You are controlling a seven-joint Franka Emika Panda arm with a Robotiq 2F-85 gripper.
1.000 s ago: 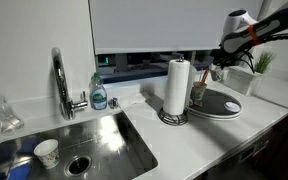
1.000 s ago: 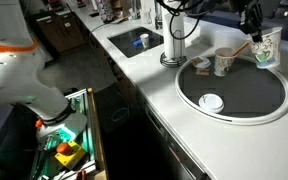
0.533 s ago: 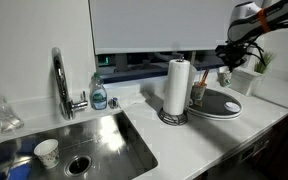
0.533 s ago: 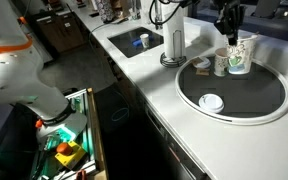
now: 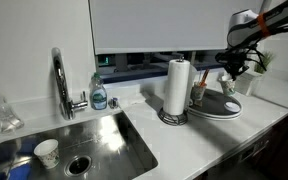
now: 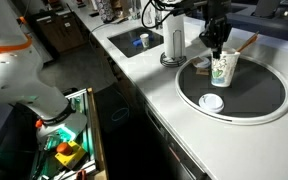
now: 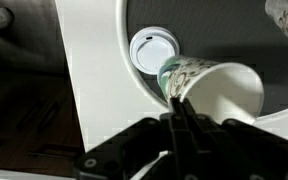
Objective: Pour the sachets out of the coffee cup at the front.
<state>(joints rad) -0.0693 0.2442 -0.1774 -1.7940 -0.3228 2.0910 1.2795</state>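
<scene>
The end effector (image 6: 217,52) is closed tight on the rim of a speckled paper cup (image 6: 223,68), which looks tilted in the wrist view. The cup is at the dark round tray (image 6: 256,100), on the side away from the paper towel roll (image 6: 174,42) — a white lid (image 6: 213,102) lies close by. The cup with the sticks can be made out — it stands near the roll.

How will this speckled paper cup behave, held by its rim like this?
The speckled paper cup looks empty inside, so it is probably light. The gripper pinches one thin wall at the rim, so it may buckle or swing. Tall on a narrow base, it likely tips easily.
</scene>
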